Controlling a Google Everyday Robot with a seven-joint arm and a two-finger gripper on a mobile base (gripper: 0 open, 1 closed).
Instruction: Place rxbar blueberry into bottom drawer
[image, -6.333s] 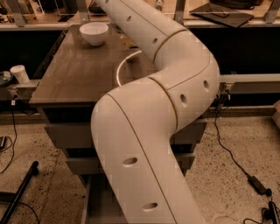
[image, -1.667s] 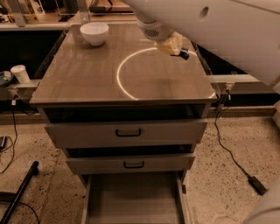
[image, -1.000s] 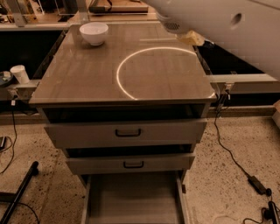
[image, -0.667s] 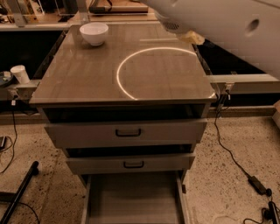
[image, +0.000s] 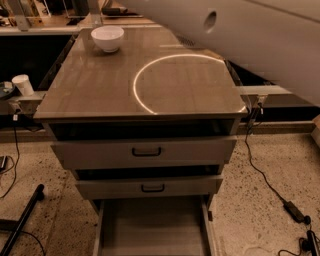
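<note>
The bottom drawer (image: 150, 227) stands pulled open at the foot of the cabinet, showing a plain bare floor. The rxbar blueberry is out of view. My white arm (image: 250, 35) crosses the upper right of the camera view, and the gripper itself is not in view.
A white bowl (image: 107, 38) sits at the back left of the cabinet top (image: 100, 85), and a bright ring of light reflects right of the middle. Two upper drawers with black handles (image: 146, 151) are slightly open. A white cup (image: 23, 84) stands on a ledge at left. Cables (image: 270, 185) trail on the floor at right.
The arm has swung up and to the right. The gripper that hung over the back right of the cabinet top has left the view.
</note>
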